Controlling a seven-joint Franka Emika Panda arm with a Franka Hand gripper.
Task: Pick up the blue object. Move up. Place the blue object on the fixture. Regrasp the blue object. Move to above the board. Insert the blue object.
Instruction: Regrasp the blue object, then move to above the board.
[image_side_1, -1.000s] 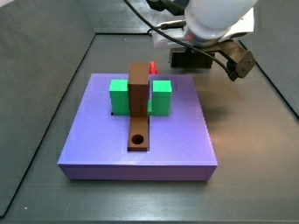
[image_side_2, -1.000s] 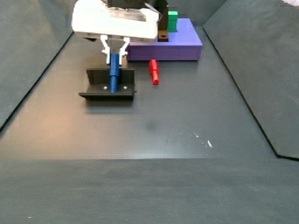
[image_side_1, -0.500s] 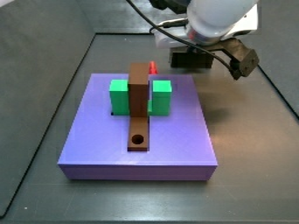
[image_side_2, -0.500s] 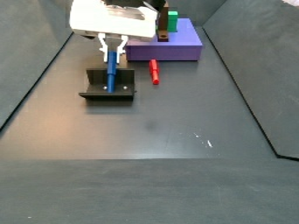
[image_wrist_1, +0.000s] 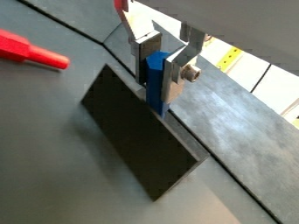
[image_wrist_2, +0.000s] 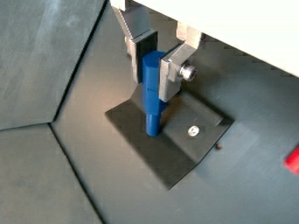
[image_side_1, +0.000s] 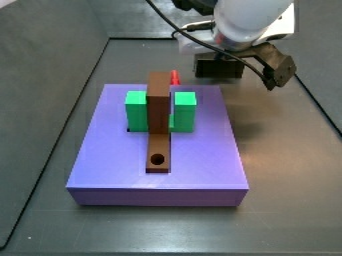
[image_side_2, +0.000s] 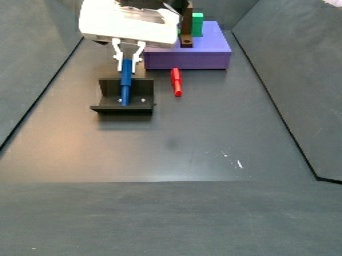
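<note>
The blue object (image_side_2: 126, 80) is a slim blue peg leaning at a slant with its lower end on the fixture (image_side_2: 124, 104), a small dark holder on the floor left of the board (image_side_2: 201, 58). My gripper (image_side_2: 127, 52) is right above the fixture, its fingers shut on the peg's upper end. Both wrist views show the peg (image_wrist_1: 156, 80) (image_wrist_2: 152, 96) between the silver fingers, my gripper (image_wrist_1: 158, 87) (image_wrist_2: 153, 86) over the fixture (image_wrist_1: 135, 136) (image_wrist_2: 181, 149). In a side view the lavender board (image_side_1: 160, 160) shows in full and the arm hides my gripper and the peg.
A red peg (image_side_2: 177, 84) lies on the floor between fixture and board; it also shows in three other views (image_side_1: 175, 77) (image_wrist_1: 30, 50) (image_wrist_2: 293, 160). The board bears two green blocks (image_side_1: 136, 111) (image_side_1: 185, 111) and a brown bar (image_side_1: 160, 125) with a round hole.
My gripper and the blue peg have shifted very slightly to the left over the fixture in a side view. Nothing else has moved.
</note>
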